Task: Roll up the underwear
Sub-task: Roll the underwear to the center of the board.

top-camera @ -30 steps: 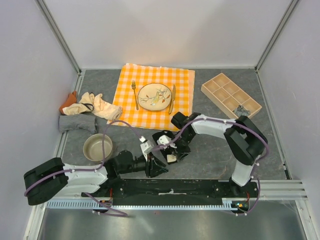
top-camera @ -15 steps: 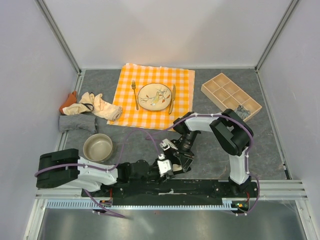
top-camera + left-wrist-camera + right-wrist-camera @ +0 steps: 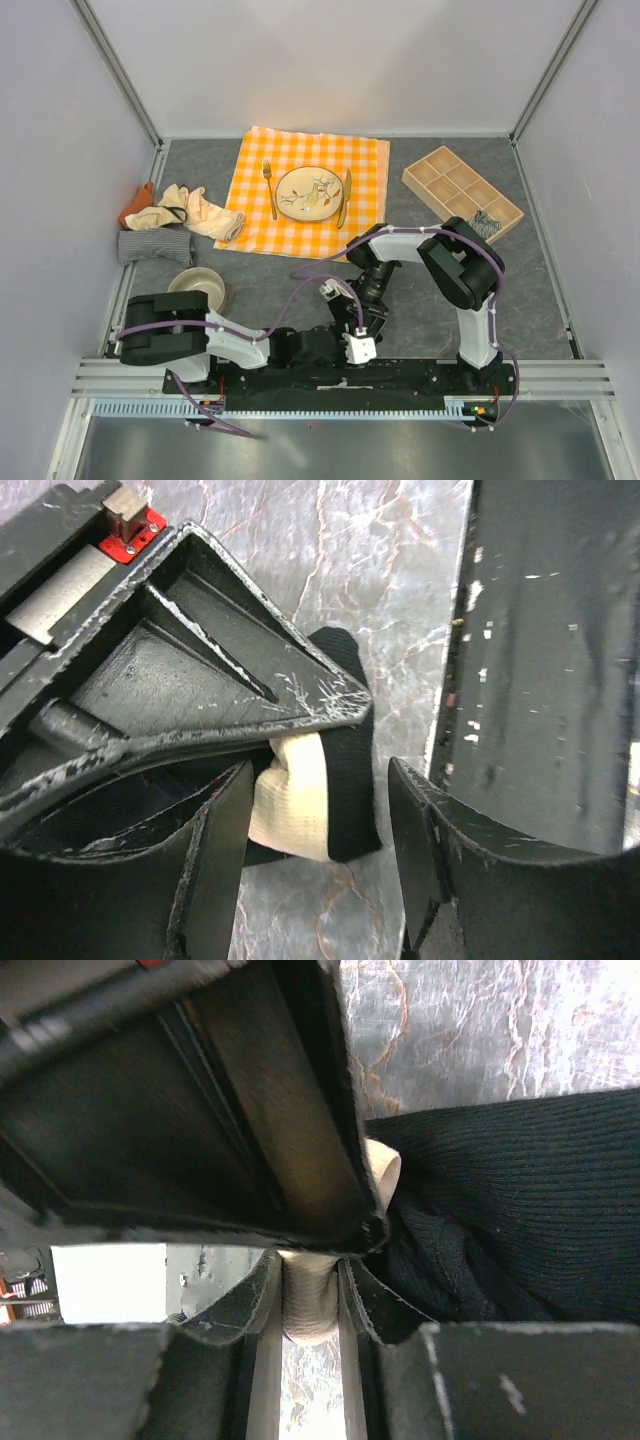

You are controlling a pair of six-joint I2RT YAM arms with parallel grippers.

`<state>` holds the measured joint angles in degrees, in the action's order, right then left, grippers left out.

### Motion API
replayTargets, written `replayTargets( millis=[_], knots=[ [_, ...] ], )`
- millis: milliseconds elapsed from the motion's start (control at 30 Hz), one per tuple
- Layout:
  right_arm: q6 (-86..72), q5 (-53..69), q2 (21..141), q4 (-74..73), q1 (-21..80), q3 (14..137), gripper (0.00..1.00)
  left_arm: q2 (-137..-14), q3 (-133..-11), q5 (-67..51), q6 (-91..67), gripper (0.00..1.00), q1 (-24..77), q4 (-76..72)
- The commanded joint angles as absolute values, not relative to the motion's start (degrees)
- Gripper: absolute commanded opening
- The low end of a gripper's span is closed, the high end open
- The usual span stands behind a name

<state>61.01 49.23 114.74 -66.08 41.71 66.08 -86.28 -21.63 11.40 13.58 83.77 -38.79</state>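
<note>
The black underwear (image 3: 345, 770) with its cream band (image 3: 295, 800) lies bunched on the grey table near the front rail. My right gripper (image 3: 310, 1305) is shut on the cream band (image 3: 308, 1295), with the black cloth (image 3: 520, 1210) beside it. My left gripper (image 3: 320, 880) is open, and its fingers (image 3: 215, 860) straddle the end of the bundle without closing on it. In the top view both grippers meet at the front centre, the left (image 3: 347, 328) and the right (image 3: 367, 308). Orange (image 3: 135, 205), cream (image 3: 195, 212) and striped (image 3: 155, 245) underwear lie piled at the left.
A beige bowl (image 3: 195, 288) sits at the front left, partly behind my left arm. An orange checked tablecloth (image 3: 365, 160) with plate (image 3: 310, 193), fork and knife lies at the back. A wooden compartment tray (image 3: 450, 185) at the right holds a striped garment (image 3: 485, 222). The black front rail (image 3: 540, 660) is close.
My left arm has folded back and its gripper has moved right, towards the front rail. My right gripper has pulled the black underwear nearer to the front.
</note>
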Motion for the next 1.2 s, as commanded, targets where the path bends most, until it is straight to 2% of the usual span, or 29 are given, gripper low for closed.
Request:
replayTargets(
  millis=[0, 67, 133, 167, 200, 233, 400, 533, 833, 933, 967, 1000, 1033, 1100, 1167],
  knots=[
    [62.3, 43.3, 117.0, -63.5, 41.7, 65.6, 0.23, -91.0, -25.7, 18.5, 17.9, 0.62, 84.3, -37.5],
    [62.3, 43.3, 116.8, -63.5, 41.7, 65.5, 0.24, -92.4, -26.7, 20.2, 16.5, 0.58, 84.3, -36.7],
    [62.2, 43.3, 116.5, -63.5, 41.6, 65.7, 0.25, -92.9, -27.9, 20.2, 15.1, 0.41, 84.3, -33.5],
    [62.1, 43.2, 116.0, -63.5, 41.4, 65.7, 0.25, -93.1, -28.6, 20.0, 13.2, 0.31, 84.1, -31.8],
    [61.6, 43.2, 115.8, -63.5, 41.2, 66.0, 0.26, -93.3, -29.0, 19.8, 12.1, 0.09, 84.0, -29.2],
    [61.4, 43.3, 115.3, -63.5, 40.9, 66.2, 0.29, -93.3, -29.6, 19.8, 10.8, 0.02, 84.0, -28.0],
    [60.2, 43.9, 107.9, -62.5, 36.1, 66.8, 0.39, -91.0, -28.6, 10.4, 2.0, 0.02, 81.0, -25.1],
    [59.3, 43.3, 101.2, -60.6, 32.0, 66.2, 0.54, -89.8, -26.3, -2.9, -4.0, 0.02, 76.0, -25.7],
    [59.7, 41.6, 89.1, -56.0, 25.7, 63.3, 0.56, -94.7, -25.6, -21.0, -14.2, 0.02, 64.3, -27.4],
    [67.6, 46.7, 80.2, -52.8, 25.8, 57.5, 0.57, -97.7, -25.3, -28.4, -21.4, 0.02, 58.6, -30.2],
    [69.8, 49.0, 75.9, -50.8, 26.4, 53.3, 0.64, -98.8, -25.4, -30.0, -23.0, 0.02, 56.0, -30.7],
    [71.8, 49.3, 74.0, -49.1, 27.3, 51.3, 0.77, -100.8, -25.6, -31.5, -24.5, 0.02, 54.8, -31.2],
    [71.7, 48.8, 72.4, -47.0, 28.6, 49.2, 0.8, -102.1, -26.1, -34.5, -27.1, 0.02, 53.6, -31.5],
    [70.8, 43.6, 69.4, -40.9, 34.7, 44.7, 0.84, -105.4, -26.6, -36.6, -29.9, 0.02, 50.6, -32.6],
    [68.3, 39.0, 68.7, -35.7, 41.1, 42.1, 0.83, -107.0, -27.0, -39.0, -32.7, 0.02, 48.6, -34.0]
  ],
)
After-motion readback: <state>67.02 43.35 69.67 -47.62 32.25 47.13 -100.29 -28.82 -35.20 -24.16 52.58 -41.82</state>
